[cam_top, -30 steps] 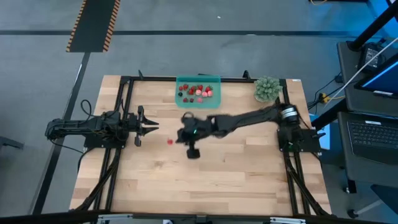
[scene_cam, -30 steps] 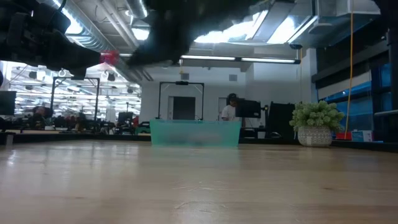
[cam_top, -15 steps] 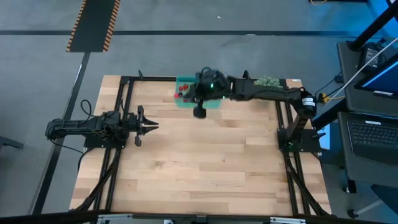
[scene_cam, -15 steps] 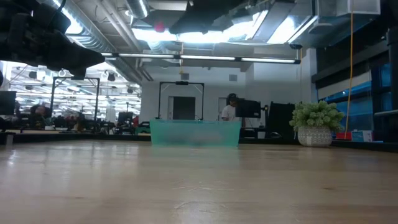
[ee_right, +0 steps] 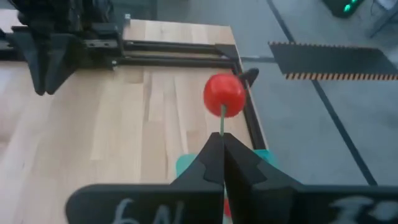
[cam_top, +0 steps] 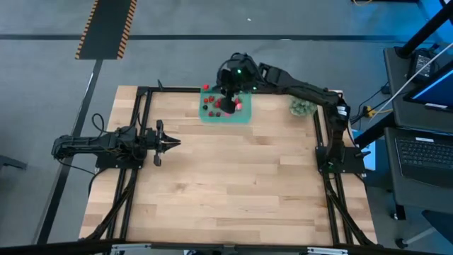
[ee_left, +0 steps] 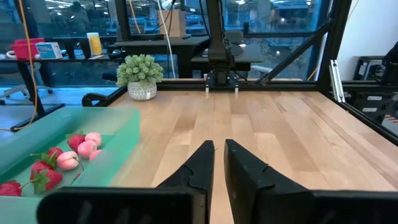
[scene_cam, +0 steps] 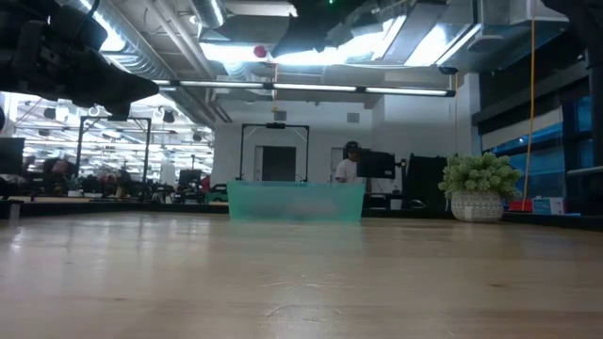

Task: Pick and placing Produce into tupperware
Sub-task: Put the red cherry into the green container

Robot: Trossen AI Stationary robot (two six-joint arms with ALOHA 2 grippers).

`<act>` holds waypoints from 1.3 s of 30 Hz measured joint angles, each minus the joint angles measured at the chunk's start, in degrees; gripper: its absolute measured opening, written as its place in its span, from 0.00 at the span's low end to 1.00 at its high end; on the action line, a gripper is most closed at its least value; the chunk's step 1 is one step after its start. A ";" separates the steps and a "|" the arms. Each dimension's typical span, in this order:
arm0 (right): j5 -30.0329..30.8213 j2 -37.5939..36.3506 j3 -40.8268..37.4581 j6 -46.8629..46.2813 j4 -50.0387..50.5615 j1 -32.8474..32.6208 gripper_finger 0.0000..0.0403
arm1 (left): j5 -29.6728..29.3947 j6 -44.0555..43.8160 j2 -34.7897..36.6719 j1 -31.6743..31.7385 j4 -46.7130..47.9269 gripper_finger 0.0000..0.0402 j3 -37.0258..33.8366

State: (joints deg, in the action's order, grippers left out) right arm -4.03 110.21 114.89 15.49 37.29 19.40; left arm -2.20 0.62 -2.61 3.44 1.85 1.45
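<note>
Cherry: a small red ball on a thin green stem, held up in the air by my right gripper, whose fingers are pinched together on the stem alone.
Where I am: my right gripper hangs above the tupperware at the table's far edge, in the high view.
Risk, grip: the stem is thin and smooth; I judge it could slide out of the pinch, or the ball could swing on it.
Risk, drop: released from up here, a round piece may bounce on the others and hop over the low wall.
Risk, aim: the wrist view shows the table frame and floor close behind the cherry, so a drop off-centre could miss.
Tupperware: shallow, rectangular, translucent teal plastic, thin-walled.
Produce inside: red strawberries with green caps, pale pink pieces, matte and lumpy.
Table: pale wood planks, smooth.
Left gripper: waits raised at the table's left side, fingers nearly together with a narrow gap, holding nothing.
</note>
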 joint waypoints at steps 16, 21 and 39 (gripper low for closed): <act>-0.02 18.85 11.61 -0.39 11.72 9.17 0.00 | -0.09 -0.01 0.00 0.02 -0.04 0.02 0.00; -0.02 22.36 11.81 -1.71 18.53 11.71 0.00 | -0.09 0.00 0.00 0.02 -0.04 0.00 0.00; -3.61 27.75 11.79 -1.51 15.81 13.51 0.00 | -0.09 -0.02 0.00 0.02 -0.07 0.08 0.00</act>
State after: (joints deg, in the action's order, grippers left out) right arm -7.64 137.96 126.67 13.98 53.10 32.91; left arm -2.28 0.60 -2.61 3.46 1.78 1.45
